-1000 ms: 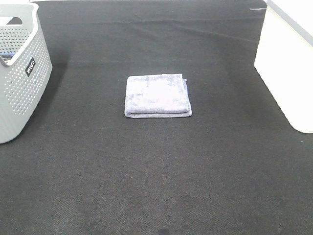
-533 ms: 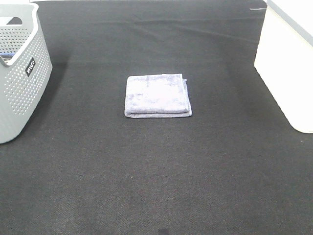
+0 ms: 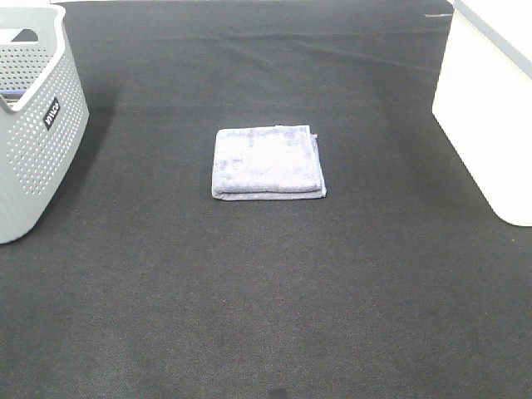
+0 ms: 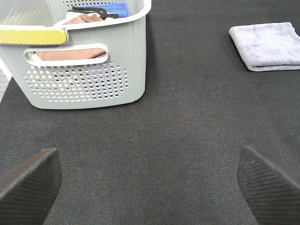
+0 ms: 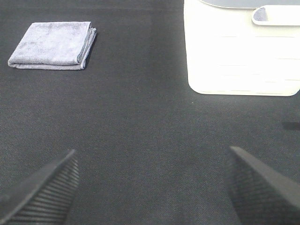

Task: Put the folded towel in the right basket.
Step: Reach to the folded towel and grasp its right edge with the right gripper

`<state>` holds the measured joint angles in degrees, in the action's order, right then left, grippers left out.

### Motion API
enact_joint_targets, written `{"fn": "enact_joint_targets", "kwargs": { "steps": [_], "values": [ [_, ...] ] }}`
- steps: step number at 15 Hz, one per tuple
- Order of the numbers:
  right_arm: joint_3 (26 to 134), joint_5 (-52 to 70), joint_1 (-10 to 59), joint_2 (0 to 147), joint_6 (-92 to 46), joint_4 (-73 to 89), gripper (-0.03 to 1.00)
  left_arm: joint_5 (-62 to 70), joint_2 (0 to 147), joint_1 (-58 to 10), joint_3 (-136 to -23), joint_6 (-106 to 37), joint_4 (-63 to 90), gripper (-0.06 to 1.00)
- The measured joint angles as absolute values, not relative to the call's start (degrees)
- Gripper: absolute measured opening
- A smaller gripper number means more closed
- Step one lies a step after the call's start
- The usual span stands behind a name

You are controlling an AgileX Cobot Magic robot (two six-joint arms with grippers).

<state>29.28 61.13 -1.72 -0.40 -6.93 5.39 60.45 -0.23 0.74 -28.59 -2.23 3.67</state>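
A folded lavender-grey towel [image 3: 268, 162] lies flat on the black cloth at the middle of the table. It also shows in the left wrist view [image 4: 266, 45] and in the right wrist view [image 5: 52, 45]. The right basket [image 3: 490, 108] is white and stands at the right edge; the right wrist view shows its wall [image 5: 241, 51]. My left gripper [image 4: 150, 180] is open and empty, well short of the towel. My right gripper [image 5: 154, 185] is open and empty, between towel and white basket. Neither gripper shows in the exterior high view.
A grey perforated basket [image 3: 37, 125] stands at the left edge. It holds cloths and a black item, seen in the left wrist view [image 4: 84, 56]. The black table cloth [image 3: 266, 291] covers the whole surface.
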Motion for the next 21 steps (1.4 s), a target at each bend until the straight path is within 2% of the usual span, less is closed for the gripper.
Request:
{"fn": "enact_joint_targets", "kwargs": {
  "steps": [21],
  "values": [
    [29.28, 61.13, -1.72, -0.40, -6.93, 5.39, 0.80, 60.45, -0.23, 0.74, -28.59, -2.23, 3.67, 0.97]
  ]
}}
